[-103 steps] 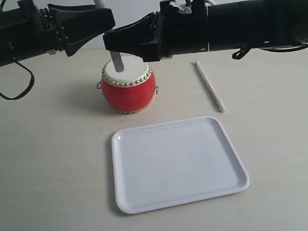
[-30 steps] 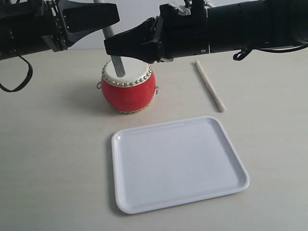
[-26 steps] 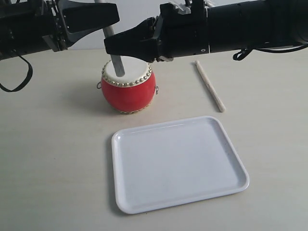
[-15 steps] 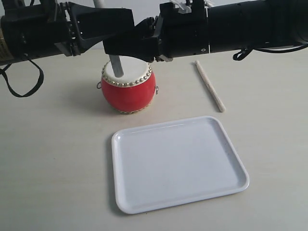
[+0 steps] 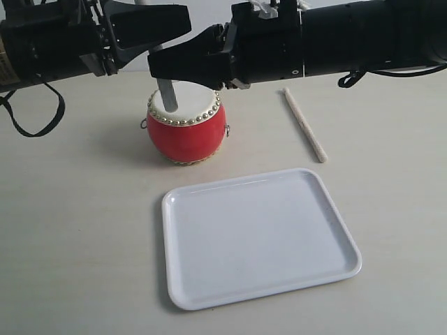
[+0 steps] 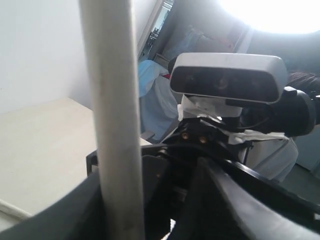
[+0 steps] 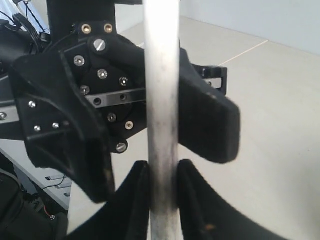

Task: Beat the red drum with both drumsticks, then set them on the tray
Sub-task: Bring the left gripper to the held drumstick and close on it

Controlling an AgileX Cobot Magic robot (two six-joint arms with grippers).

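Observation:
The red drum (image 5: 186,129) stands on the table behind the tray (image 5: 260,236). One drumstick (image 5: 167,94) is held upright in the air, its tip clear of the drum's cream head. My right gripper (image 5: 156,66) reaches across above the drum and is shut on this drumstick (image 7: 161,100), its jaws (image 7: 162,175) pinching both sides. My left gripper (image 5: 181,21) sits higher, around the same drumstick (image 6: 112,125). Its jaws (image 6: 150,175) are open: the stick rests against one finger and a gap shows to the other. The second drumstick (image 5: 304,124) lies flat on the table right of the drum.
Both black arms cross the back of the scene above the drum. The left gripper's body (image 7: 75,125) fills much of the right wrist view. The tray holds nothing. Bare beige table (image 5: 77,230) lies left of the tray and in front of it.
My left gripper has moved right, up to the upright drumstick, and its jaws have narrowed around it. The right gripper, the drum and the lying drumstick have not moved.

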